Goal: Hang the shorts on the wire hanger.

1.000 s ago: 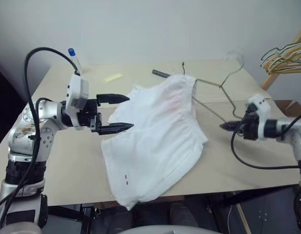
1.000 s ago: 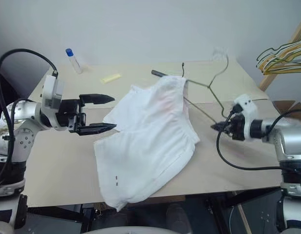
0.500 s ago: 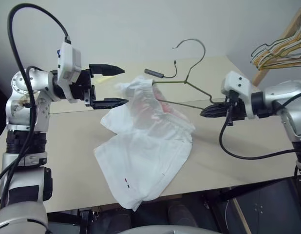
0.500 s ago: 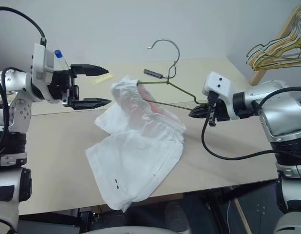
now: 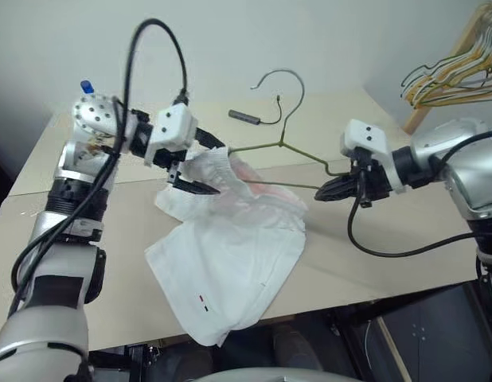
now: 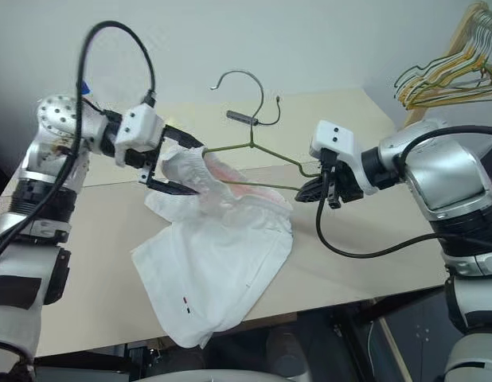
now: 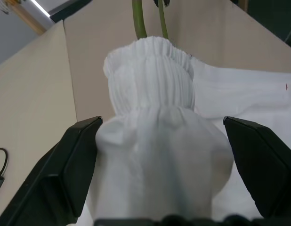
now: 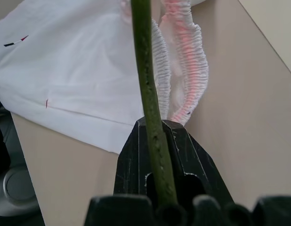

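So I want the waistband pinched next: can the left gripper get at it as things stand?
Probably yes. The left gripper is open, its fingers either side of the bunched waistband of the shorts, not yet gripping it. The right gripper holds the wire hanger threaded through them.

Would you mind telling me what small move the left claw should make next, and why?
Probably close on the bunched waistband. The left claw stands open with the shorts gathered between its fingers, while the right claw is shut on the wire hanger, one end of which runs into the waistband. A grip would let it pull the cloth along the wire.
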Controlling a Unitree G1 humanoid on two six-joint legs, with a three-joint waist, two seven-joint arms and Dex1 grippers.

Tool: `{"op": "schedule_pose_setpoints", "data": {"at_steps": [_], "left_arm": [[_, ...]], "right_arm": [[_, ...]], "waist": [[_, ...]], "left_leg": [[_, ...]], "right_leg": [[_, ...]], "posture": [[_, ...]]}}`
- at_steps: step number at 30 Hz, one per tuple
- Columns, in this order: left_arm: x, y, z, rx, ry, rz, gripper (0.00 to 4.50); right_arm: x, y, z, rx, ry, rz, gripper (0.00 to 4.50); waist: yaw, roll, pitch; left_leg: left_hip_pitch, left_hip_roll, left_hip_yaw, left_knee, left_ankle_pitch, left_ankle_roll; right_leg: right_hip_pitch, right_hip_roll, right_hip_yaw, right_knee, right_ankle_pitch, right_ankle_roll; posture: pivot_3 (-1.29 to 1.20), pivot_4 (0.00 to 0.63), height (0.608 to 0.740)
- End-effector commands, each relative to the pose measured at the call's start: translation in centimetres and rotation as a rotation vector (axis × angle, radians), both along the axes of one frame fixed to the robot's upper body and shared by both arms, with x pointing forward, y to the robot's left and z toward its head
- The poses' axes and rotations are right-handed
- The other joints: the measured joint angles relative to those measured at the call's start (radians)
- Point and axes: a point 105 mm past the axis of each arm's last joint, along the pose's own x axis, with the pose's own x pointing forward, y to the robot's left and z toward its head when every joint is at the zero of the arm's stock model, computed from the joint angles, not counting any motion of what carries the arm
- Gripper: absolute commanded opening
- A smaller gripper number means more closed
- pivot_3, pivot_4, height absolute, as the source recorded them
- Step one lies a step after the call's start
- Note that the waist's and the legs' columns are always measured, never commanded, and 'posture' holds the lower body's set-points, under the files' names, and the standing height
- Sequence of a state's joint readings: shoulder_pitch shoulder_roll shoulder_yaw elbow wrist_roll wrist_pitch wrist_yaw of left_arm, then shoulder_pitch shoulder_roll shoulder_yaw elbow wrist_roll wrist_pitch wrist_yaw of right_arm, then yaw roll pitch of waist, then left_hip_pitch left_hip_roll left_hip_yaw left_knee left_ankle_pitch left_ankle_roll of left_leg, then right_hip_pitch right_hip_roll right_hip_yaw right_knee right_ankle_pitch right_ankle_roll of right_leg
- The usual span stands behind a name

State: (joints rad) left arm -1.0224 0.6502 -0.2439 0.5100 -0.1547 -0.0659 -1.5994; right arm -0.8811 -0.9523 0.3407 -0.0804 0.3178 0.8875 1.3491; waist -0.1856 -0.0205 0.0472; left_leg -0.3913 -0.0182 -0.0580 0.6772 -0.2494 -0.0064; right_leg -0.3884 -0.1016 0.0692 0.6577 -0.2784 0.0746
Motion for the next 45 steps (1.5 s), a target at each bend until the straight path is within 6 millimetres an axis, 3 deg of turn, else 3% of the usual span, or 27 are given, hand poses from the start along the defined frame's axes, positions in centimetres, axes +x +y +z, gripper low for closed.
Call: {"op": "schedule_pose_setpoints", "data": {"at_steps": [1, 4, 15, 22, 27, 33, 36, 38, 42, 45], "left_arm": [[0.6, -0.2, 0.5, 0.067, -0.066, 0.008, 4.29], [1.1, 0.0, -0.2, 0.104, -0.087, 0.032, 3.60], [1.5, 0.0, -0.5, 0.092, -0.091, 0.064, 0.10], [1.2, 0.2, -0.6, 0.042, -0.043, 0.086, 0.03], [1.1, 0.8, -0.6, 0.014, -0.013, 0.120, 0.00], [0.9, 1.7, -0.9, -0.044, 0.047, 0.183, 0.00], [0.8, 2.0, -1.0, -0.056, 0.057, 0.203, 0.00], [0.9, 2.1, -1.0, -0.075, 0.065, 0.224, 0.00], [0.9, 2.2, -1.1, -0.100, 0.077, 0.250, 0.00], [0.8, 2.1, -1.3, -0.107, 0.086, 0.258, 0.00]], "right_arm": [[-0.1, 0.3, 1.5, 0.001, -0.047, 0.011, 0.00], [-0.1, 0.5, 1.8, 0.009, -0.045, 0.007, 0.00], [-0.2, 0.6, 2.3, 0.018, -0.042, 0.001, 0.00], [0.0, 0.8, 2.0, 0.026, -0.098, 0.007, 0.00], [0.7, -0.5, 1.9, 0.031, -0.128, -0.069, 1.60], [1.4, -5.3, 2.9, 0.128, -0.183, -0.325, 3.56], [1.2, -6.4, 2.9, 0.170, -0.198, -0.390, 4.47], [0.9, -7.7, 3.0, 0.268, -0.224, -0.459, 4.47], [-0.4, -9.5, 1.0, 0.411, -0.258, -0.551, 4.47], [-1.6, -9.0, -2.5, 0.447, -0.194, -0.570, 4.47]], "waist": [[-0.002, 0.000, 0.000], [-0.009, 0.000, 0.000], [-0.027, 0.000, 0.000], [-0.032, 0.000, 0.000], [-0.037, 0.000, 0.000], [-0.036, 0.000, 0.000], [-0.037, 0.000, 0.000], [-0.038, 0.000, 0.000], [-0.035, -0.001, -0.001], [-0.037, -0.001, -0.001]], "left_leg": [[0.000, 0.000, 0.000, 0.000, 0.000, 0.000], [0.000, 0.000, 0.000, 0.000, 0.000, 0.000], [0.000, 0.000, 0.000, 0.000, 0.000, 0.000], [0.000, 0.000, -0.001, 0.000, 0.000, 0.000], [0.000, 0.000, -0.001, 0.000, 0.000, 0.000], [0.000, -0.001, -0.002, 0.000, 0.000, 0.000], [0.000, -0.002, -0.001, 0.001, 0.000, 0.001], [0.001, -0.002, -0.001, 0.001, 0.000, 0.001], [0.002, -0.001, -0.002, 0.000, -0.001, 0.001], [0.002, -0.002, -0.001, 0.001, -0.001, 0.001]], "right_leg": [[0.000, 0.000, 0.000, 0.000, 0.000, 0.000], [0.000, 0.000, 0.000, 0.001, 0.000, 0.000], [0.000, 0.000, 0.000, 0.001, 0.000, 0.000], [0.000, -0.001, 0.000, 0.002, 0.000, 0.001], [-0.001, -0.001, 0.000, 0.004, 0.000, 0.001], [0.000, -0.004, 0.000, 0.005, -0.001, 0.001], [0.000, -0.005, 0.000, 0.005, -0.001, 0.002], [0.000, -0.005, 0.000, 0.005, -0.001, 0.002], [0.002, -0.004, -0.001, 0.005, -0.001, 0.002], [0.002, -0.005, 0.000, 0.006, -0.001, 0.002]], "posture": [[-0.19, 0.000, 0.740], [-0.20, 0.000, 0.740], [-0.20, 0.000, 0.740], [-0.21, 0.000, 0.740], [-0.21, 0.000, 0.740], [-0.22, 0.000, 0.740], [-0.22, 0.000, 0.740], [-0.22, 0.000, 0.740], [-0.22, 0.000, 0.740], [-0.22, 0.000, 0.740]]}}
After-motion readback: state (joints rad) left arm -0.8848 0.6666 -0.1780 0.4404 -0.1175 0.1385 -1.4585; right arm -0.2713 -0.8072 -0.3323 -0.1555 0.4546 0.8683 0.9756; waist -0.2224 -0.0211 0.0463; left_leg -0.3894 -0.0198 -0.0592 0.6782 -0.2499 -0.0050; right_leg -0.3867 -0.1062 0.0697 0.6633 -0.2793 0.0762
